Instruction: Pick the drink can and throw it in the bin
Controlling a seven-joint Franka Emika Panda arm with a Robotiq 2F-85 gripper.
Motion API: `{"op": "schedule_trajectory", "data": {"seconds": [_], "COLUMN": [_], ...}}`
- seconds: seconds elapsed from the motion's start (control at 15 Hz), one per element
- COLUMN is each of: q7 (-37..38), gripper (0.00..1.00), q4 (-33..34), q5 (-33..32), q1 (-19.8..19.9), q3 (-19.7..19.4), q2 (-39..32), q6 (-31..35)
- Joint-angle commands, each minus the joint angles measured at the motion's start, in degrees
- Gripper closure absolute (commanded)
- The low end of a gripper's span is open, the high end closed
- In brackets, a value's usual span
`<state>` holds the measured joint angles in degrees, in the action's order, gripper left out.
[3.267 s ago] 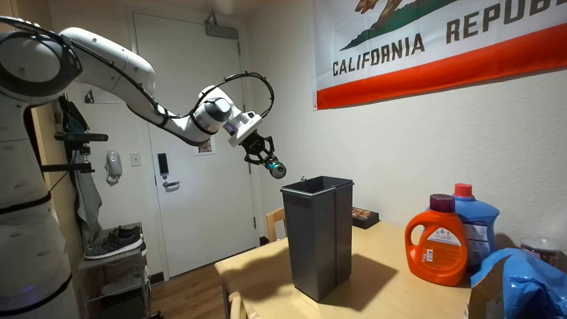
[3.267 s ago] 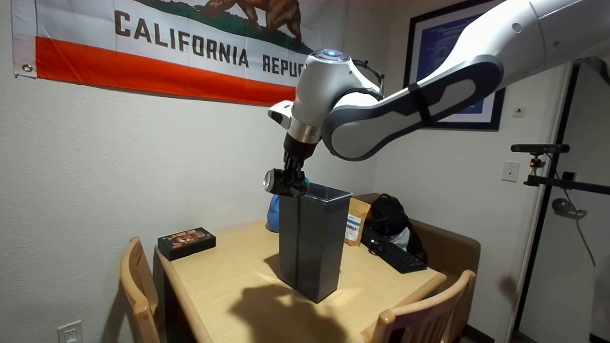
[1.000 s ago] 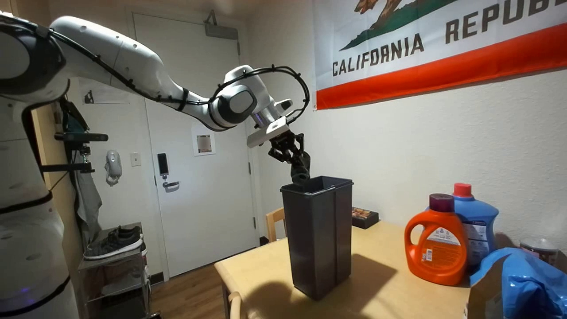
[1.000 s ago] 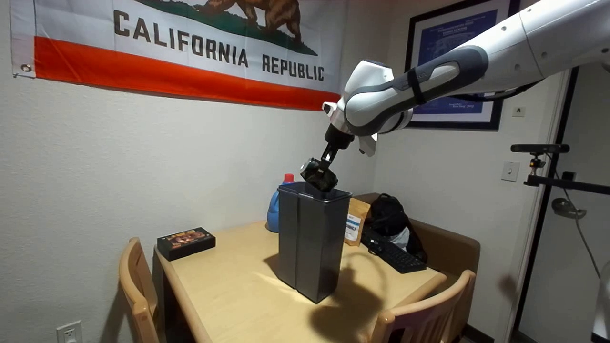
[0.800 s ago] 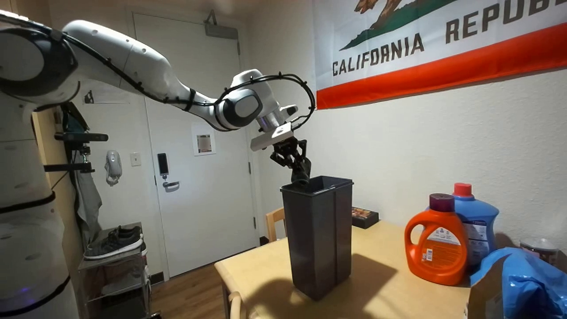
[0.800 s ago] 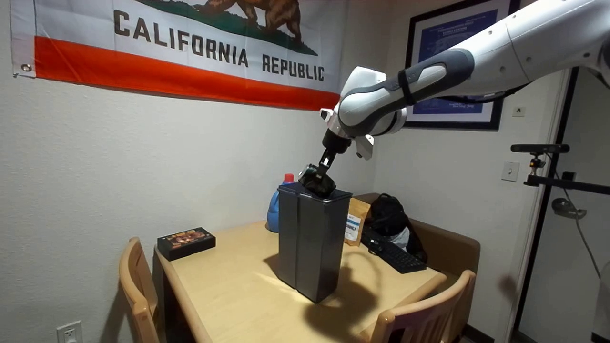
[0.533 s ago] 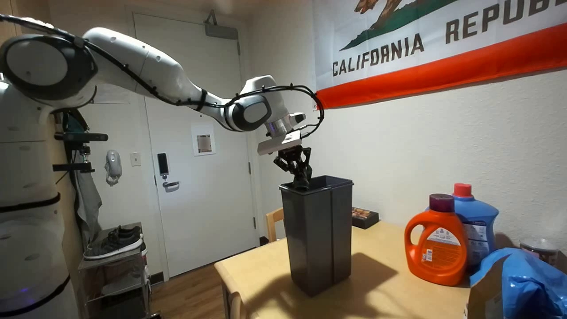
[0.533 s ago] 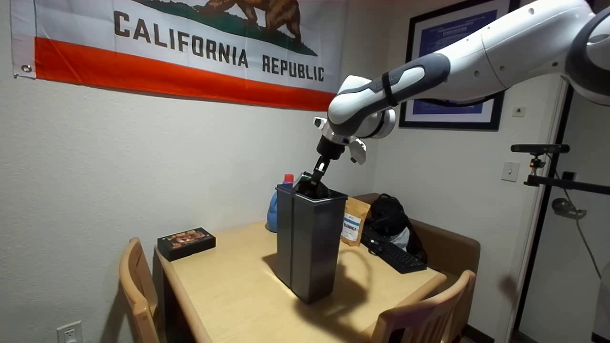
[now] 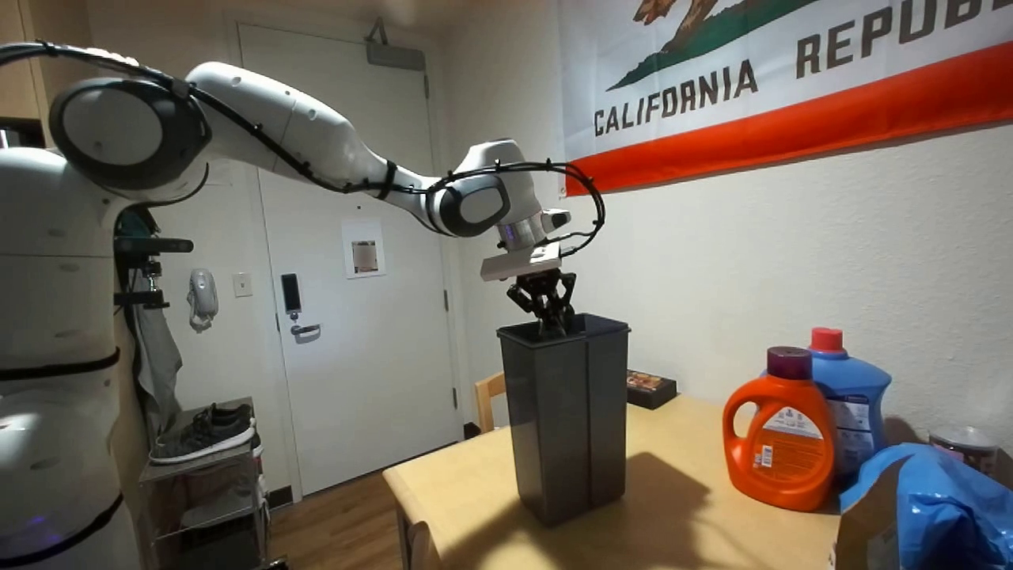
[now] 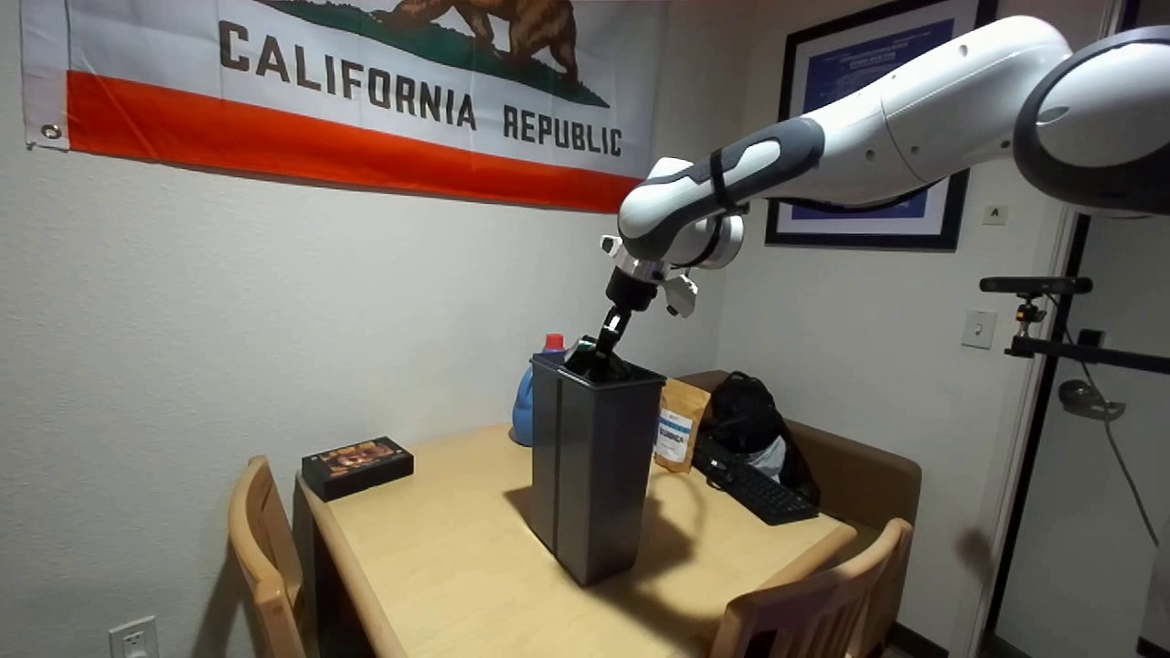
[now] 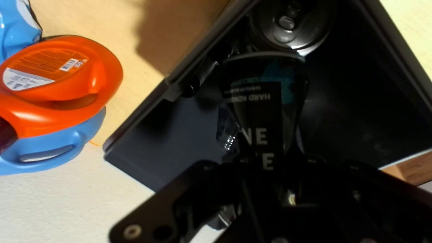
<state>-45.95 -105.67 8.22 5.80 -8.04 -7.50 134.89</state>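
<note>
I'm looking into a home, at an eating corner near a white door point(image 9: 340, 174). A light wooden table point(image 10: 439, 548) has one wooden chair point(image 10: 260, 548) at its left edge in an exterior view and another chair point(image 10: 823, 589) at its near right edge. A California flag point(image 10: 356, 119) hangs on the wall in both exterior views. An orange detergent jug point(image 9: 783, 455) and a blue jug point(image 9: 859, 392) stand toward the table's wall-side edge; a flat black box point(image 10: 358, 466) sits at the corner where that edge meets the left one. A keyboard point(image 10: 772, 493) lies by the right corner. Sneakers point(image 9: 204, 434) rest on a small rack point(image 9: 196, 467). The wall fixture point(image 9: 203, 297) above looks like a phone, though it's too small for me to be sure.
</note>
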Motion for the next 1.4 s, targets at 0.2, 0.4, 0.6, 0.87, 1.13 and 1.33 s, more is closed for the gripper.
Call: {"op": "schedule_trajectory", "data": {"seconds": [0.2, 0.4, 0.6, 0.87, 1.13, 1.33], "q7": [-0.5, -0.4, 0.2, 0.7, 0.7, 0.7], "gripper": [0.94, 0.94, 0.94, 0.94, 0.94, 0.51], "q4": [4.5, 7.3, 10.2, 13.6, 16.4, 18.0], "q5": [-0.1, -0.7, -1.7, -3.0, -3.3, -3.9], "q1": [2.8, 2.7, 2.4, 2.5, 2.7, 2.8], "q3": [1.2, 1.7, 2.4, 3.0, 3.2, 3.4], "q2": [-2.4, -4.1, -5.7, -8.0, -10.3, -11.6], "q6": [-6.7, -10.9, -14.2, -18.0, -20.5, -21.9]}}
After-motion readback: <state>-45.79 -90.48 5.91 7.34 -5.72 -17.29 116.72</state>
